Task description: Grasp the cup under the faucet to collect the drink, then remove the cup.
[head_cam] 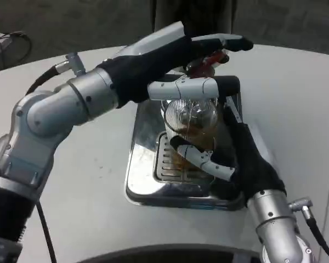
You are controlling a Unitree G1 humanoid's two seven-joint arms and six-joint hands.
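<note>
- The cup (191,123) is a clear, ribbed tumbler standing on the slotted grille of a steel drip tray (148,189), near the middle of the table (88,181). It looks about half full of amber drink.
- By the look of it, the cup is thin-walled and stiff, ribbed on the outside and likely slick if wet. With drink in it, it will be heavier low down and will slop if tipped.
- I'd say the place to hold it is the lower to middle wall, fingers wrapped from the side, keeping it upright and lifting straight before drawing it toward the near edge.
- The right hand (230,159) comes in from the near right and has its fingers open round the cup's lower wall, one white finger lying across the front; it is not gripping yet.
- The left hand (181,60) reaches over from the left, above and behind the cup. Its fingers are stretched out over a red part of the faucet (211,61); one finger bends across just above the cup's rim. Whether it presses the tap or merely rests there, I cannot tell.
- The tray's steel is shiny and looks wet in places, so the cup's base may drag or stick.
</note>
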